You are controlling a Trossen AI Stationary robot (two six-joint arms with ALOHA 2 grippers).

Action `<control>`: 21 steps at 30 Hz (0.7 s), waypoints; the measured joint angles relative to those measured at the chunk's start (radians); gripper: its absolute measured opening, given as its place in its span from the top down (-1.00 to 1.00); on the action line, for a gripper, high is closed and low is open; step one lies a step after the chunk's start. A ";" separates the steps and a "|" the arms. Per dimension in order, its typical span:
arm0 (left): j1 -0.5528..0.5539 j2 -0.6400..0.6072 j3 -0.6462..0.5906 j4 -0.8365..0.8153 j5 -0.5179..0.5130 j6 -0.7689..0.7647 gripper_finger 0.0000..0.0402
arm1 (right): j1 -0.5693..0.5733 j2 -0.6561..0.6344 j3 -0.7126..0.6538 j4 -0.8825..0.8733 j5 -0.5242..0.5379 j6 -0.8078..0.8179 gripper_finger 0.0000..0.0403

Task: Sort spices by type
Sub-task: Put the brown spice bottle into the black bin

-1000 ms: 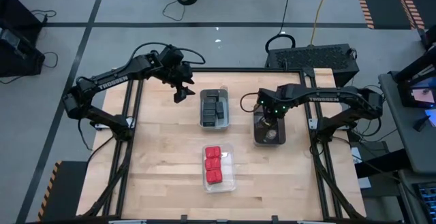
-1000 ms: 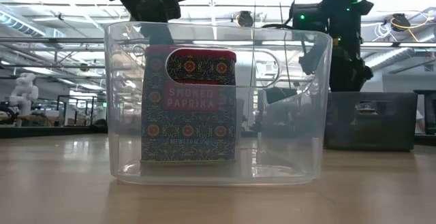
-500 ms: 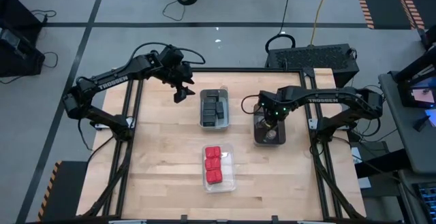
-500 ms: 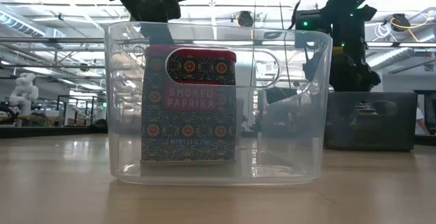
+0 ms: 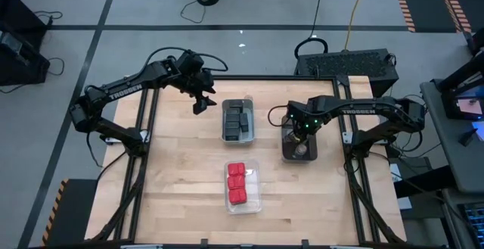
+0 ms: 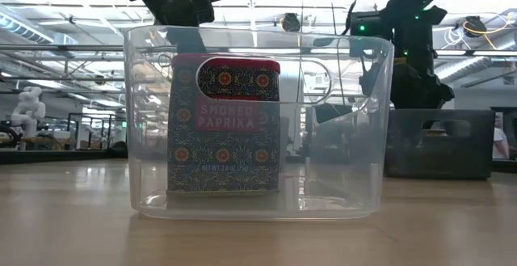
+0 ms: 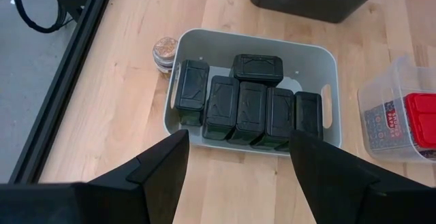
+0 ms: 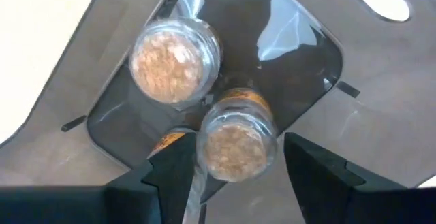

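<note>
The left gripper [image 5: 201, 102] hung open and empty left of the tray of black blocks [image 7: 248, 105]; one stray jar [image 7: 164, 51], small, light, smooth glass, probably wanted gripping round its body. The right gripper [image 5: 297, 133] stood open over the jars [image 8: 176, 59] in the dark tray [image 5: 286, 156], holding nothing.

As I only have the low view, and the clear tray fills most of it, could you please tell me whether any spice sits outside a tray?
Observer: Yes, one round jar stands on the table just outside the grey tray of black blocks.
Operator: Thank you. Where is the right gripper?
Observer: The right gripper hangs over the dark tray, fingers apart on either side of a tan-topped jar standing inside it.
Operator: And the left one?
Observer: The left gripper hovers open and empty, facing the grey tray.
</note>
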 joint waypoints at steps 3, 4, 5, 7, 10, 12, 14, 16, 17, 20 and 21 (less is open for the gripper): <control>0.000 0.000 0.000 0.000 0.000 0.000 -0.29 | 0.000 0.000 0.000 0.001 0.002 -0.018 -0.08; 0.000 0.000 0.000 0.000 0.000 0.000 -0.29 | 0.000 0.000 0.000 0.001 0.002 -0.027 -0.10; 0.000 0.000 0.000 0.000 0.000 0.000 -0.29 | 0.000 0.000 0.000 0.001 0.002 -0.033 -0.11; 0.000 0.000 0.000 0.000 0.000 0.000 -0.29 | 0.000 0.000 0.000 0.000 0.002 -0.036 -0.12; 0.000 0.000 0.000 0.000 0.000 0.000 -0.29 | 0.000 0.000 0.001 0.000 0.002 -0.069 -0.12; 0.000 0.000 0.000 0.000 0.000 0.000 -0.29 | 0.000 0.000 0.002 0.000 0.002 -0.097 -0.11; 0.000 0.000 0.000 0.000 0.000 0.000 -0.29 | 0.000 0.000 0.004 -0.003 0.002 -0.108 -0.11; 0.000 0.000 0.000 0.010 0.000 -0.003 -0.29 | 0.000 0.000 0.018 -0.006 0.003 -0.116 -0.11; 0.000 0.000 0.000 0.024 0.000 -0.018 -0.29 | 0.000 0.000 0.030 -0.005 0.004 -0.124 -0.11; -0.001 0.000 0.000 0.096 -0.009 -0.056 -0.29 | 0.000 -0.005 0.075 -0.005 0.024 -0.152 -0.11; -0.002 0.000 0.000 0.123 -0.013 -0.073 -0.29 | 0.001 -0.010 0.093 -0.004 0.038 -0.160 -0.11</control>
